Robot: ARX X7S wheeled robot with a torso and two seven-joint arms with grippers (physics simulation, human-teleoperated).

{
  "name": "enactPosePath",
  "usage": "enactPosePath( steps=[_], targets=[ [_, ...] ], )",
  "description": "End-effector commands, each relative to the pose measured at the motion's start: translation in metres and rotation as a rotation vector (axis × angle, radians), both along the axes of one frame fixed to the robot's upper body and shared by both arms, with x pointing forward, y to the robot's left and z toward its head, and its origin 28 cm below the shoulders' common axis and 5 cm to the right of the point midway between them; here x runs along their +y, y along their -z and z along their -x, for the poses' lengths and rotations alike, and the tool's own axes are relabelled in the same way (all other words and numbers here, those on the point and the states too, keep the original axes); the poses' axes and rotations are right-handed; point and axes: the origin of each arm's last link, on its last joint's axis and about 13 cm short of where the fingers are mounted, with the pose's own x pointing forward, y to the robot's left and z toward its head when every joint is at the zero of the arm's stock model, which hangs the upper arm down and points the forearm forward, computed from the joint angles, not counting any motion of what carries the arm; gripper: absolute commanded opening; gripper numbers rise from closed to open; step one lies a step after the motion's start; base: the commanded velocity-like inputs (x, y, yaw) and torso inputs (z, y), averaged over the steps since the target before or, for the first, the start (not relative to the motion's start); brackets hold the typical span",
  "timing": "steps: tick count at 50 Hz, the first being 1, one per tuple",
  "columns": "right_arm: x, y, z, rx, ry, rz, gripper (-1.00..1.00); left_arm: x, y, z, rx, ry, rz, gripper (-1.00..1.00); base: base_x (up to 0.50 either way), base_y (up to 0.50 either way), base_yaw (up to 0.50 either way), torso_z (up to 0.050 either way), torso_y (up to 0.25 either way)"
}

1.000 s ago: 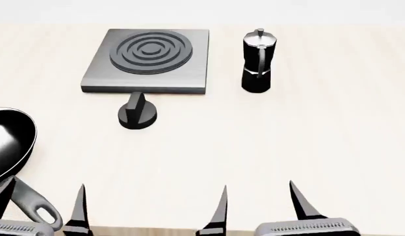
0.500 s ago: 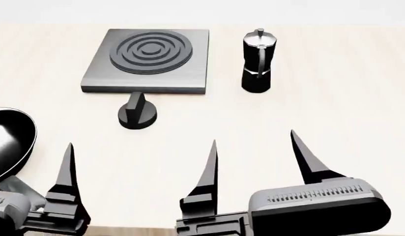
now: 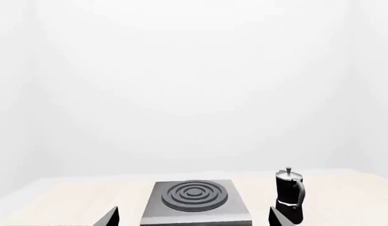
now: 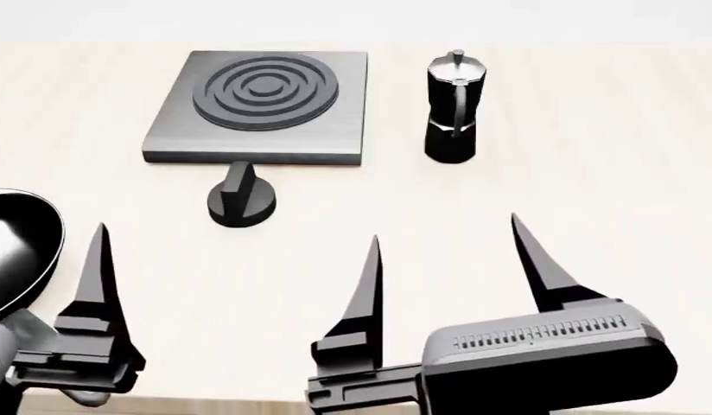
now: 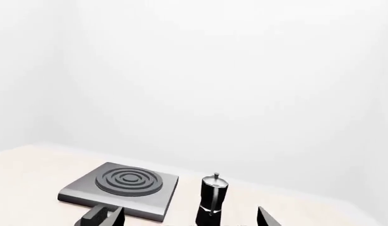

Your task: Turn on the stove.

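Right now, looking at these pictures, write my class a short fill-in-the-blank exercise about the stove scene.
1. The round black knob sits on the table in front of the ____.
2. The moka pot stands ____ on the table, apart from the stove.
3. The right tool has its fingers spread ____ and holds nothing.
4. At the head view's left edge lies a black frying ____.

Missing words: stove; upright; open; pan
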Motion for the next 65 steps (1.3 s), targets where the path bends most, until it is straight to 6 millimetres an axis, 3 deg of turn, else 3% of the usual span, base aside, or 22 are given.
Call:
enactPosePath(
  steps=[1,65],
  targets=[
    [0.0014,0.0008,-0.0022,0.003,0.016,0.027,1.0,0.0046,-0.0018,-0.0021,-0.004,-0.022,0.025,1.0,0.0,0.14,0.0,0.0,0.0],
    [0.0043,0.0015,-0.0025,0.001,0.0,0.017,1.0,0.0023,0.0009,-0.0023,0.0,-0.021,0.013,1.0,0.0,0.15,0.0,0.0,0.0]
  ],
)
